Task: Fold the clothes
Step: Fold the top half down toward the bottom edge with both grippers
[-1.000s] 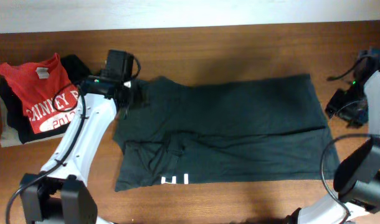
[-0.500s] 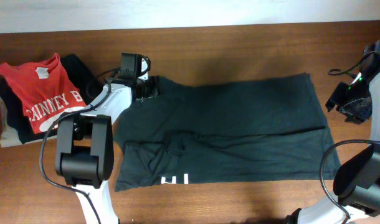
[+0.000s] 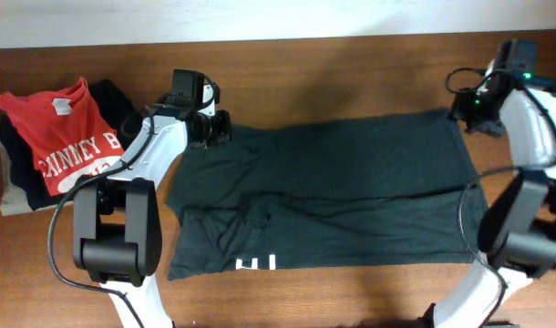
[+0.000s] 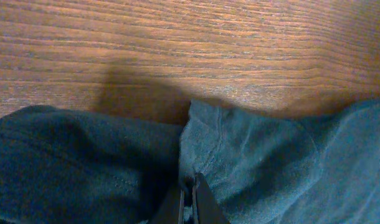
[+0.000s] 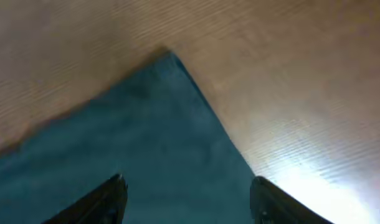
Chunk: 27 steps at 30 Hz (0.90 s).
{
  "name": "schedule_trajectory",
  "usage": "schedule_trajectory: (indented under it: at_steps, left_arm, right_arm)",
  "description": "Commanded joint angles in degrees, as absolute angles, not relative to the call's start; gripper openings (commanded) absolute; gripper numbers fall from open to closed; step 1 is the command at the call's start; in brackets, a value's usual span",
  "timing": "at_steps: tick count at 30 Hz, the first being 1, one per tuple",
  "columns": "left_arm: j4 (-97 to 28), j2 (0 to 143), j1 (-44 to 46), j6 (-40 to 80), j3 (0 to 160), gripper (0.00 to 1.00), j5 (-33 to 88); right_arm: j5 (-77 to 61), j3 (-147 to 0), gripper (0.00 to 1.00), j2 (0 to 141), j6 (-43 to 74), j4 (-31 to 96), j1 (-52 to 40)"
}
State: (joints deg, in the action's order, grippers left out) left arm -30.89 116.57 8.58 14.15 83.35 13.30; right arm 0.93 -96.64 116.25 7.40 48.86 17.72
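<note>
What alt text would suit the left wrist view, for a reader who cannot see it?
The left gripper, its two fingers closed together, pinches a fold of the dark teal T-shirt at the bottom centre. The wrinkled fabric fills the lower half; the wooden table fills the upper half.

Red T-shirt (image 3: 64,137) reads "INNEY B"; dark T-shirt (image 3: 351,182) letters unreadable.

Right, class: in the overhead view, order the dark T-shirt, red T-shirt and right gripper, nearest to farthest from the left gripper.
1. dark T-shirt: pinched in the left gripper.
2. red T-shirt: further left, apart from it.
3. right gripper: over the shirt's far right corner.
</note>
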Motion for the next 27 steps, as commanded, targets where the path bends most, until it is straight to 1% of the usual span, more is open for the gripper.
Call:
schedule_trajectory:
  at_steps: [1, 4, 8, 9, 10, 11, 12, 13, 16, 20, 24, 27]
  left_arm:
    - [-31.81, 115.15, 8.25, 14.52, 84.2, 0.01, 14.2]
    - [-32.71, 115.15, 8.25, 14.52, 84.2, 0.01, 14.2]
    - [-33.34, 115.15, 8.25, 14.5, 84.2, 0.0, 14.17]
    - [-33.34, 115.15, 8.25, 14.5, 84.2, 0.01, 14.17]
    - [-33.34, 115.15, 8.25, 14.5, 84.2, 0.0, 14.2]
    - [-33.34, 115.15, 8.25, 14.5, 84.2, 0.01, 14.2]
    - [-33.34, 115.15, 8.25, 14.52, 84.2, 0.01, 14.2]
    - [-33.34, 115.15, 8.25, 14.52, 84.2, 0.0, 14.2]
    - [-34.63, 114.21, 8.19, 14.5, 84.2, 0.0, 14.22]
    - [-39.48, 106.74, 8.19, 14.48, 84.2, 0.0, 14.22]
    - [-53.82, 96.01, 8.19, 14.46, 84.2, 0.0, 14.17]
    - [-61.69, 92.16, 8.19, 14.48, 84.2, 0.0, 14.2]
  right_arm:
    - [0.56, -97.3, 0.69, 122.34, 6.87, 41.04, 17.19]
    - [-0.01, -97.3, 0.7, 128.07, 6.85, 32.4, 16.58]
    - [0.43, -97.3, 0.69, 131.66, 6.9, 26.65, 15.77]
    - [0.43, -97.3, 0.64, 132.11, 6.9, 26.11, 15.7]
    - [0.43, -97.3, 0.49, 132.33, 6.96, 25.87, 15.7]
    - [0.45, -97.3, 0.39, 132.49, 7.11, 25.67, 15.73]
    - [0.47, -97.3, 0.14, 132.49, 7.2, 25.36, 15.7]
    - [0.86, -97.32, 0.04, 132.49, 8.75, 25.23, 15.73]
    - [3.46, -97.65, 0.04, 131.61, 9.96, 28.51, 15.81]
    - [11.84, -102.19, 0.04, 126.21, 9.93, 44.21, 15.81]
    - [12.73, -106.08, 0.04, 121.03, 9.96, 65.45, 15.81]
    - [12.75, -106.08, 0.04, 119.07, 9.96, 75.53, 15.81]
